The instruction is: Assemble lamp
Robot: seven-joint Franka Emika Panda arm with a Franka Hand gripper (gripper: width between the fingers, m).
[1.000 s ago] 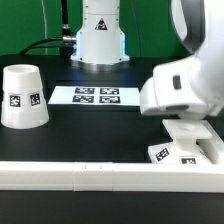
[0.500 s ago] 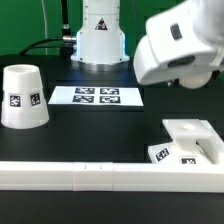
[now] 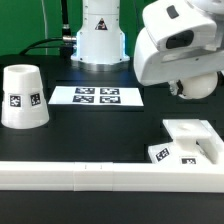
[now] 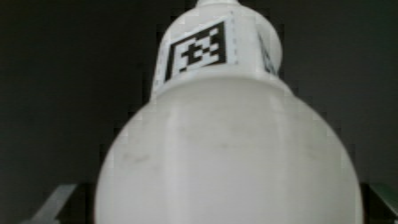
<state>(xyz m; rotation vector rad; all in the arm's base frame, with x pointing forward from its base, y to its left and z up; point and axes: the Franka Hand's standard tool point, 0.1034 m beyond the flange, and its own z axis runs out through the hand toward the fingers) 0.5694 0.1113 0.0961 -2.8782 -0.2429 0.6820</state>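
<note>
The white bulb [image 4: 214, 140] fills the wrist view, its round head between my fingers and its tagged neck pointing away. My gripper [image 4: 217, 214] is shut on it. In the exterior view the arm's hand hangs high at the right, and the bulb's round head [image 3: 197, 84] shows under it, above the table. The fingertips show there at the bulb's sides. The flat square base [image 3: 191, 139] lies below at the exterior view's front right. The tapered shade [image 3: 22, 97] stands mouth down at the exterior view's left.
The marker board [image 3: 97, 96] lies in the middle of the black table in front of the arm's pedestal [image 3: 98, 40]. A long white rail [image 3: 90, 178] runs along the front edge.
The hand has risen from low over the base, with the bulb in it. Base and shade have not moved.
</note>
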